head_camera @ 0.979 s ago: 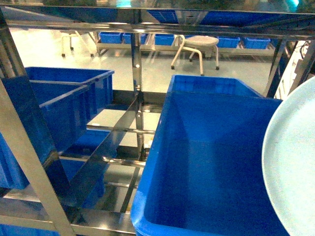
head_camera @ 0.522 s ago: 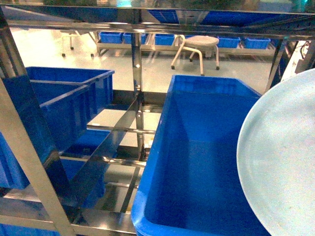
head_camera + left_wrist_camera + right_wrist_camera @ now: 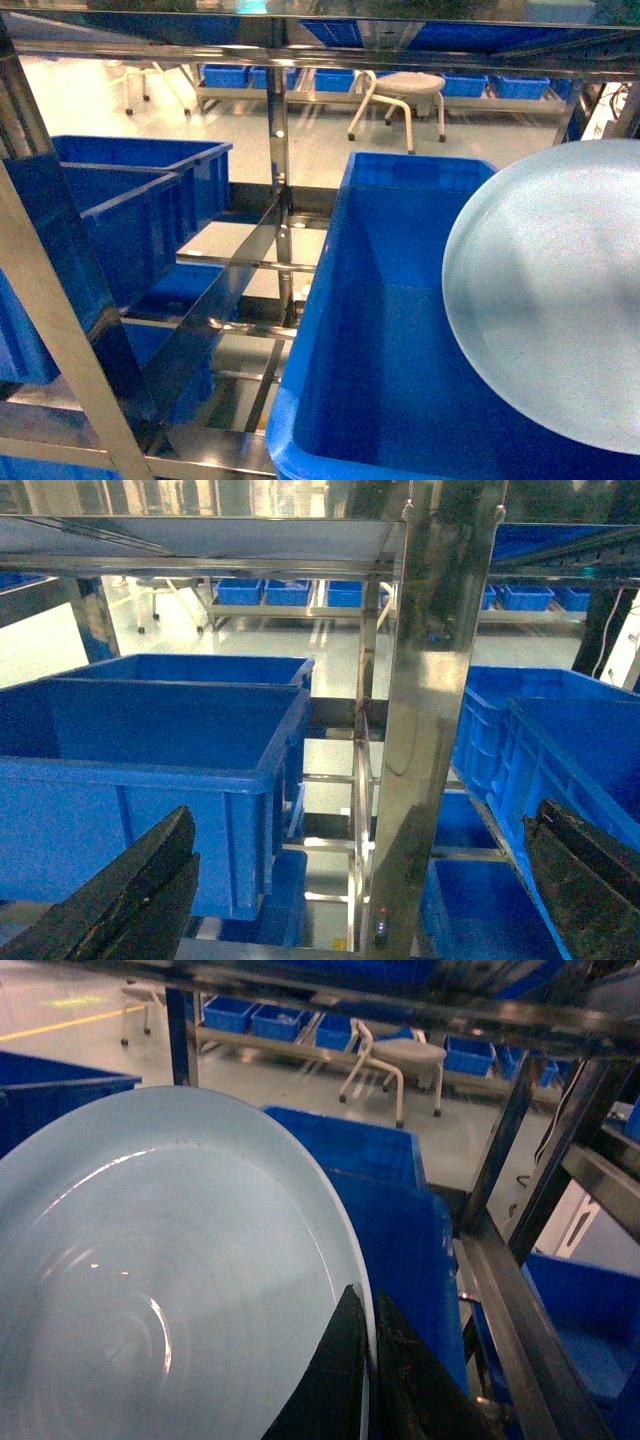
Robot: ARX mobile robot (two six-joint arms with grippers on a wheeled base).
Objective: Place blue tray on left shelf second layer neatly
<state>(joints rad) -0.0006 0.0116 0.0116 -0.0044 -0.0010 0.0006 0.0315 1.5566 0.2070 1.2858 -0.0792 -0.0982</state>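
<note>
The pale blue tray (image 3: 550, 290) hangs tilted on the right of the head view, over a deep dark-blue crate (image 3: 390, 330). In the right wrist view the blue tray (image 3: 150, 1280) fills the left side, and my right gripper (image 3: 368, 1360) is shut on its rim, one finger on each face. The left shelf second layer (image 3: 235, 262) shows as steel bars and rails left of the middle post. My left gripper (image 3: 350, 900) is open and holds nothing, its dark fingers (image 3: 120, 900) at the frame's lower corners, facing a steel post (image 3: 430, 730). Neither gripper shows in the head view.
Dark-blue bins (image 3: 130, 200) stand on the left tier, seen as bins (image 3: 150, 740) in the left wrist view. A steel post (image 3: 278, 170) divides the rack and a slanted post (image 3: 60, 320) crosses the near left. A stool (image 3: 405, 95) and more bins stand behind.
The tray has swung leftward into the head view, from a sliver at the right edge to covering much of the right side over the crate.
</note>
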